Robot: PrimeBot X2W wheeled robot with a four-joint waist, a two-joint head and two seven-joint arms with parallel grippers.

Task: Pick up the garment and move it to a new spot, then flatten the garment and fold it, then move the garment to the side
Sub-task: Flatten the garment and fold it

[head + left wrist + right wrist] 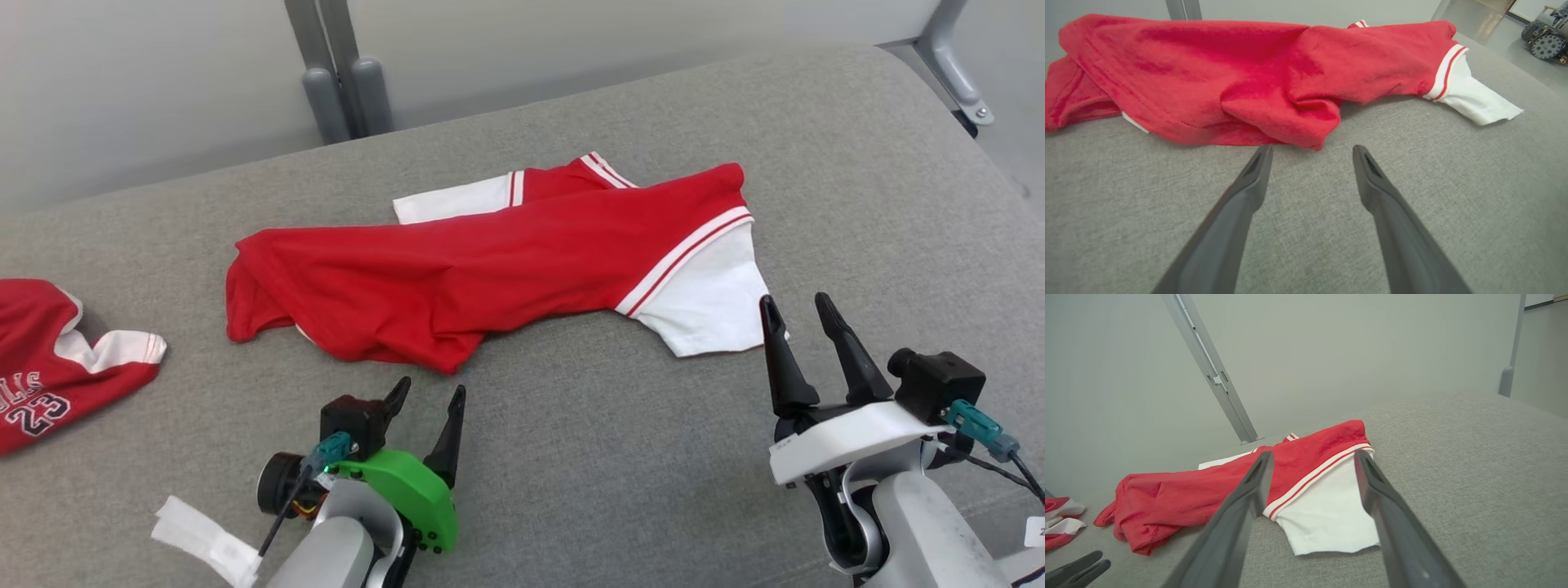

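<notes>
1 red-and-white garment (490, 269) is lying crumpled; left gripper (433, 385) and right gripper (793, 299) are hovering just beside it, both released, grasping nothing.

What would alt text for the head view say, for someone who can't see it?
A crumpled red shirt with white sleeves lies on a grey cushion. The left gripper and right gripper, both open, point at its near edge. A second red jersey lies far left.

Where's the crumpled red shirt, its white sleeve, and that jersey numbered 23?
red shirt (490, 261), head view, red body's middle
white sleeve (1327, 518), right wrist view, sleeve's middle
jersey (82, 384), head view, red cloth beside the digits
</notes>
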